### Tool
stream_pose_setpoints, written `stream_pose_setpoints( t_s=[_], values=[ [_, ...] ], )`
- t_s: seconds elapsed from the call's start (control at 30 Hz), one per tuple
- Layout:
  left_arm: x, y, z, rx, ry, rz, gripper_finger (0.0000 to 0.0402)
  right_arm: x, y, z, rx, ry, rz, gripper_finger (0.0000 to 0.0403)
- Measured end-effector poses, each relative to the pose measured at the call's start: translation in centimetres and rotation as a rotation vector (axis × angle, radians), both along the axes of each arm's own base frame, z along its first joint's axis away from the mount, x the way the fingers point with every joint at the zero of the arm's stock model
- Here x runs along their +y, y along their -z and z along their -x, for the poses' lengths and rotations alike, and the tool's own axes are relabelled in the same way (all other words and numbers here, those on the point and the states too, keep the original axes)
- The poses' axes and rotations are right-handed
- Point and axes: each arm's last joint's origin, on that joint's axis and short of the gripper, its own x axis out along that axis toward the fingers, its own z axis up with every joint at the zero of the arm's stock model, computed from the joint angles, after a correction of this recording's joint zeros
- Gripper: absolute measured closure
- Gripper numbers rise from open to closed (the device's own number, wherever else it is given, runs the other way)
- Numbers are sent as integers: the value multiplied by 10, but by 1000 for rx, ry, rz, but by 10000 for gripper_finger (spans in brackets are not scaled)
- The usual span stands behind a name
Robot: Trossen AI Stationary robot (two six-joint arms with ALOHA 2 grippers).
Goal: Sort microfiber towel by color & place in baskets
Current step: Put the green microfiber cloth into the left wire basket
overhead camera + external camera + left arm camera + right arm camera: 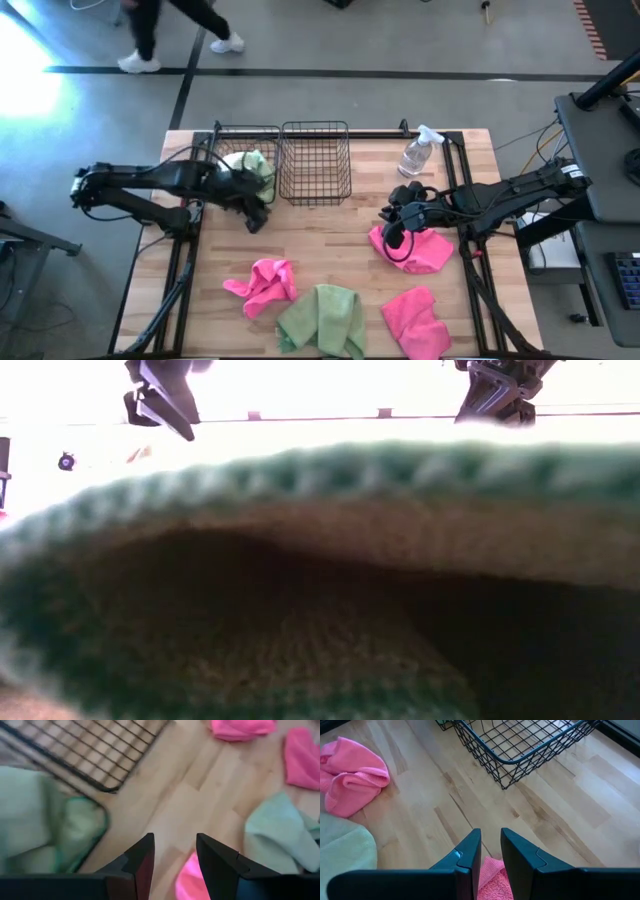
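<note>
One light green towel (pixel 250 165) lies in the left basket (pixel 215 135); the right basket (pixel 316 160) holds nothing. On the table lie three pink towels (pixel 262 285) (pixel 415 320) (pixel 420 250) and a green one (pixel 323 318), which fills the low view (pixel 320 580). My left gripper (pixel 255 222) hangs open in front of the left basket, nothing between its fingers (pixel 175 855). My right gripper (pixel 392 238) hovers open over the far-right pink towel (pixel 492 870), its fingers a narrow gap apart (pixel 490 852).
A clear spray bottle (pixel 418 152) stands at the back right, beside the right basket. Black frame rails (pixel 455 190) run along the table's left, right and far edges. Bare wood (pixel 330 240) lies between the baskets and the towels. A person walks on the floor beyond the table (pixel 180 30).
</note>
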Motion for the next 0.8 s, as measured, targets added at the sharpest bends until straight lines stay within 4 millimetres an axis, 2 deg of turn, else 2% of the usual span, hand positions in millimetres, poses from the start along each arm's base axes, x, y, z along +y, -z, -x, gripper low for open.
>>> stream_pose_setpoints(
  t_s=[0.17, 0.4, 0.53, 0.8],
  values=[
    [-13, 1, -23, 8, 37, 22, 271, 0, 0, 0, 1, 0, 0, 335],
    [-40, -12, -60, 10, 152, -1, 271, 0, 0, 0, 0, 0, 0, 335],
    [-54, -13, -73, 67, 253, -9, 271, 1, 0, 0, 2, -7, -13, 335],
    [-77, -2, -94, 120, 471, 72, 271, 2, 0, 0, 7, -30, -54, 335]
  ],
)
